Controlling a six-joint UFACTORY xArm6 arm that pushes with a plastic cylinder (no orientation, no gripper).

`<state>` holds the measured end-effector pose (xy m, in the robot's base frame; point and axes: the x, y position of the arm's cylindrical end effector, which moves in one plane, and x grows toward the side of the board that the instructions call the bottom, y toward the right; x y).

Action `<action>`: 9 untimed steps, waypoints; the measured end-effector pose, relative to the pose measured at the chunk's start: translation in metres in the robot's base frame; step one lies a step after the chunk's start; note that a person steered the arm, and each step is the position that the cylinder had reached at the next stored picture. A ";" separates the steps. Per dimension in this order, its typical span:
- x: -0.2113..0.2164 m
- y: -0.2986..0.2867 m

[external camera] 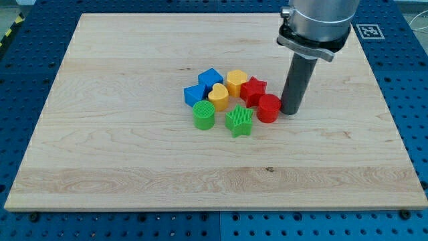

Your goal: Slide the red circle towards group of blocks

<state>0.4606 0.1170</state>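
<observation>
1. Nearest the view's bottom: bare wooden board (200, 181), nothing on it there.
2. Next up, a green star (239, 120) and a green cylinder (204, 115) form the cluster's near edge, set just beside each other.
3. The red circle (269, 108) sits at the cluster's right end, close beside the green star and touching or nearly touching the red star (253, 90) behind it. By my judgement it has essentially reached the group.
4. My tip (291, 110) stands on the board just right of the red circle, touching it or a hair off; I cannot tell which. It is a plain rod, holding nothing, with nothing to open or close.
5. Behind: a yellow heart (218, 96), a yellow hexagon (235, 81), and two blue blocks (211, 77) (194, 94) at the far left; their shapes are not clear.
6. Risk: any further push leftward would drive the red circle into the red star and green star and scatter the packed group.
7. Risk: an off-centre push would roll the circle round my tip and out toward the near edge.
</observation>
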 end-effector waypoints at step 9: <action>0.026 -0.049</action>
